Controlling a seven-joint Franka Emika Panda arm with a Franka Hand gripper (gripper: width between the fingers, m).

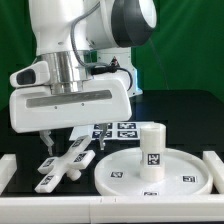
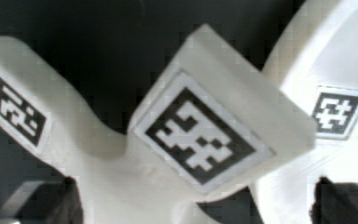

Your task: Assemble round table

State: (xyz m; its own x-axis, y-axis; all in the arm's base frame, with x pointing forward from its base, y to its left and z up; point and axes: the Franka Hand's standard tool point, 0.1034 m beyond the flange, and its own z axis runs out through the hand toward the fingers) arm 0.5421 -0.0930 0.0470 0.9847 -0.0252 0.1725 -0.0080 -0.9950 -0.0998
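The white four-armed cross piece (image 1: 66,166) lies on the black table toward the exterior view's left. My gripper (image 1: 63,140) hangs just over it, jaws wide apart. In the wrist view the cross piece (image 2: 194,130) fills the picture with its tagged arms. My gripper (image 2: 197,205) is open there, with a dark finger at each lower corner and the piece's white body between them. The large round disc (image 1: 120,172) lies flat toward the exterior view's right. The short thick cylinder post (image 1: 152,145) stands upright on it.
The marker board (image 1: 115,129) lies behind the disc. A low white wall runs along the table's front (image 1: 100,207) and both sides. The arm's bulky white body (image 1: 80,40) looms over the left half.
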